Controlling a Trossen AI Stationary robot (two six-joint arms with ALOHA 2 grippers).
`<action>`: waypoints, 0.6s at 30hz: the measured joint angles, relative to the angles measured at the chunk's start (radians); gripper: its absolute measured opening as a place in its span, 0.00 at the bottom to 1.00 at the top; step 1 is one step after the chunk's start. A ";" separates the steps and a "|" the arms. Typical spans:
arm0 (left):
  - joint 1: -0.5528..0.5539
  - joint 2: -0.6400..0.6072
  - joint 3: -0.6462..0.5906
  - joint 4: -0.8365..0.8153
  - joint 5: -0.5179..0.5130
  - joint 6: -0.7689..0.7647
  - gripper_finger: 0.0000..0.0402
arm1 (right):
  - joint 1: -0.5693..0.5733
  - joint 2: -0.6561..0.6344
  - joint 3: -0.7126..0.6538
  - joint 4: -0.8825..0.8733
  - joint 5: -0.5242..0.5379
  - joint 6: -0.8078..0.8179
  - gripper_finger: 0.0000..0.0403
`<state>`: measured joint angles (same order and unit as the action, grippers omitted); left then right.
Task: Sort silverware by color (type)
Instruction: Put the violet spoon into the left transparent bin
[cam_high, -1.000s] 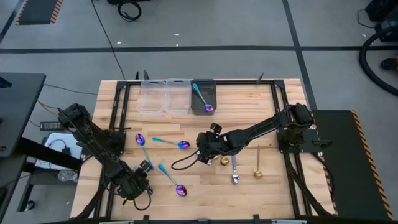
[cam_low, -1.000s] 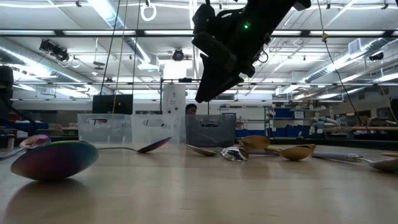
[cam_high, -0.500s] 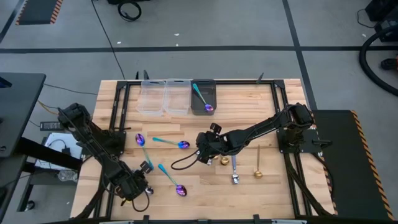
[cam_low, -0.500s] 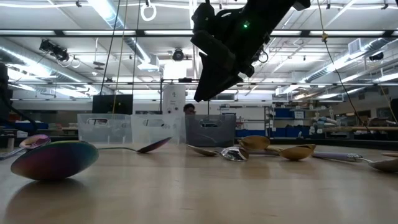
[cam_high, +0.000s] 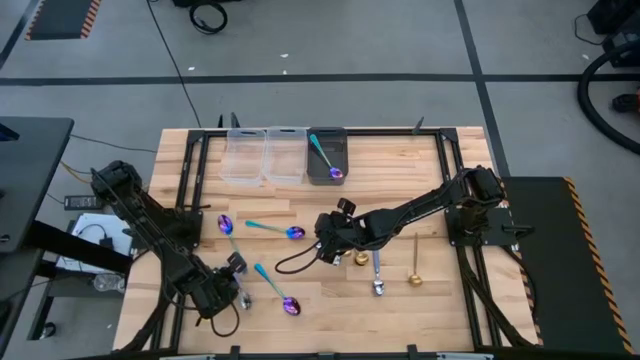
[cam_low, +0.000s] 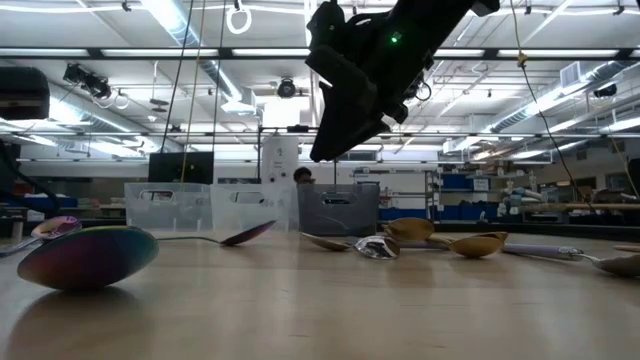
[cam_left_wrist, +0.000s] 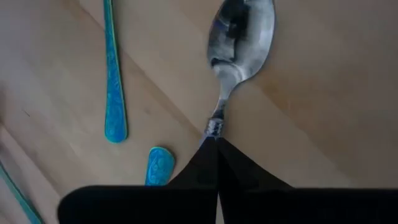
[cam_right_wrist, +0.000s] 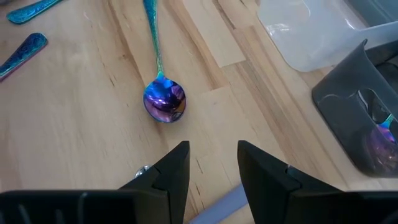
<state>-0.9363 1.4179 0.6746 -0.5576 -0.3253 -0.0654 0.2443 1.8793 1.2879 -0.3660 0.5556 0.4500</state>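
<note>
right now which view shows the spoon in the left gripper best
Left wrist view: the silver spoon is in the upper middle, its neck pinched in the shut left gripper. The high view shows only a sliver beside that gripper; I can't pick it out in the others.

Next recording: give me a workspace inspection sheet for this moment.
Surface: wooden table, bare wood between items.
Job's things: teal-handled spoon in the dark bin; two clear bins look empty; other spoons loose, including a gold spoon.
Clutter: nothing seen.
Grippers: left gripper shut on the silver spoon near the front-left edge; right gripper open, above the table's middle.
Cables: black cable looping from the right arm.
Surroundings: shelving and ceiling lights beyond the table.
</note>
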 joint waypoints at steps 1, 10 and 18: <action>0.000 0.001 0.000 -0.003 0.000 0.000 0.00 | 0.000 0.000 0.000 0.001 0.000 0.000 0.36; 0.003 0.001 0.001 0.076 0.016 -0.116 0.09 | 0.000 0.000 0.000 0.008 0.000 -0.004 0.36; 0.003 0.003 0.000 0.099 -0.009 -0.107 0.31 | 0.002 0.000 0.000 0.028 0.000 -0.008 0.36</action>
<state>-0.9333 1.4204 0.6750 -0.4585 -0.3343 -0.1725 0.2459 1.8793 1.2877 -0.3385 0.5556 0.4416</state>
